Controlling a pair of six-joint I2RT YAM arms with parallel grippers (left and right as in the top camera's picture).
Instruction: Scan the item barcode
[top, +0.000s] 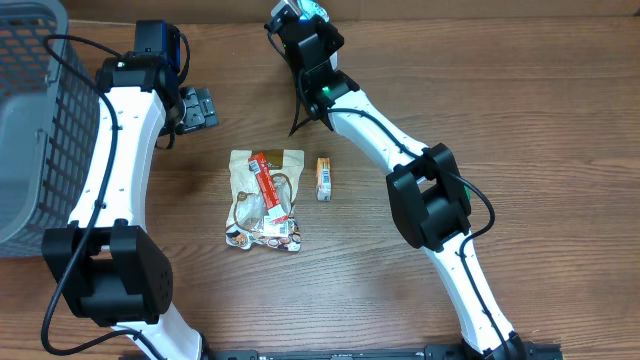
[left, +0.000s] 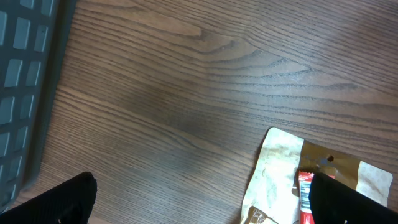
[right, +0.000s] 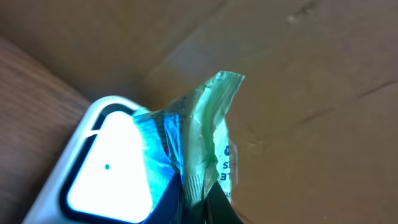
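Over the lit white scanner (right: 106, 180), our right claw (top: 303, 18) pinched a crinkly green packet (right: 208, 124), left claw (top: 195, 107) gaping wide; next, we judged, turn its barcode lightward.

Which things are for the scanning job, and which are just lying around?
For the job: green packet in the right pincer, glowing scanner.
Just lying about: brown snack pouch, small orange box, grey basket.

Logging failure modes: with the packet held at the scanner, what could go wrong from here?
The right gripper pinches only one edge of the green packet, so it might slip free. The film is crumpled and overlaps just one side of the lit window of the scanner, so the barcode may not read.
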